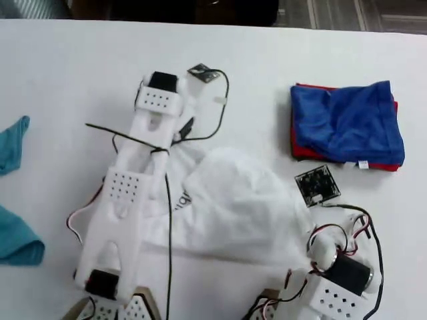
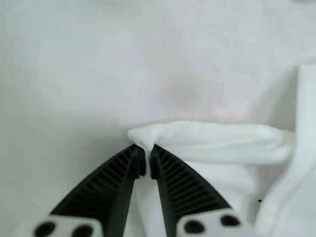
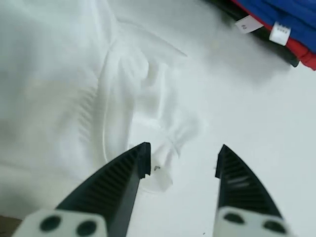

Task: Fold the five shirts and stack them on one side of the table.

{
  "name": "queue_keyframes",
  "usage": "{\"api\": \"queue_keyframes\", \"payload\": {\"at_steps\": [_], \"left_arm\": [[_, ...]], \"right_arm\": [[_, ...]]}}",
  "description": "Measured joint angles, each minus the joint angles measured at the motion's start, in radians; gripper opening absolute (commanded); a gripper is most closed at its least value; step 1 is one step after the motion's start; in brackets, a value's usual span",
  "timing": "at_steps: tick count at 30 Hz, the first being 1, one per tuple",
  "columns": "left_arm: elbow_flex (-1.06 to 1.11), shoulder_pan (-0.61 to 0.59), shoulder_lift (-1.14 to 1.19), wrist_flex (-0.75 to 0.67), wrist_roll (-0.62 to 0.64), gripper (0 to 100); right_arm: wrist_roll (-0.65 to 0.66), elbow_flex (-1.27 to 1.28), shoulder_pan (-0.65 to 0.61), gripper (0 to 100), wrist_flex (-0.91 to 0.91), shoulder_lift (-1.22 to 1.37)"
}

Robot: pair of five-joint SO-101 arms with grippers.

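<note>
A white shirt [image 1: 233, 200] lies crumpled in the middle of the table. My left gripper [image 2: 147, 157] is shut on a folded edge of the white shirt [image 2: 212, 140], pinching the cloth at its tip. The left arm [image 1: 127, 193] stretches from the front edge over the shirt's left part. My right gripper [image 3: 182, 158] stands open just above the table, one finger over the shirt's wrinkled edge [image 3: 163, 143], nothing between its fingers. A folded stack sits at the right: a blue shirt [image 1: 347, 120] on a red shirt [image 1: 303, 152]. A teal shirt [image 1: 17, 200] lies at the left edge.
The right arm's base and motor [image 1: 337, 280] sit at the front right with loose cables [image 1: 363, 230]. A thin black cable [image 1: 167, 220] runs across the left arm. Bare table lies along the far side [image 1: 80, 60]. The stack's tags [image 3: 281, 32] are close to the right gripper.
</note>
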Motion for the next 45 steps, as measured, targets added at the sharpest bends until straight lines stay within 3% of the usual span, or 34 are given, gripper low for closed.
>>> {"api": "queue_keyframes", "payload": {"at_steps": [5,11,18,24,32,35,40,45], "left_arm": [[0.054,-0.069,-0.026,0.0,0.0,2],[0.473,-0.193,-0.311,0.0,-0.075,2],[1.069,-0.324,-0.83,-0.009,-0.216,2],[1.393,-0.482,-1.057,-0.069,-0.287,2],[1.456,-0.525,-1.071,-0.138,-0.311,3],[1.424,-0.529,-1.071,-0.144,-0.281,8],[1.321,-0.551,-1.071,-0.143,-0.209,17],[1.312,-0.554,-1.071,-0.144,-0.192,17]], "right_arm": [[0.0,0.0,-0.002,21.5,-0.037,0.0],[-0.089,0.0,-0.041,21.5,-0.101,0.069],[-0.273,-0.232,-0.27,21.5,-0.146,0.414],[-0.436,-0.6,-0.525,21.9,-0.146,0.818],[-0.514,-1.066,-0.813,21.7,-0.035,1.502],[-0.517,-1.229,-0.881,21.6,0.04,1.689],[-0.523,-1.412,-0.904,21.6,0.057,1.89],[-0.523,-1.428,-0.901,21.6,0.107,1.989]]}}
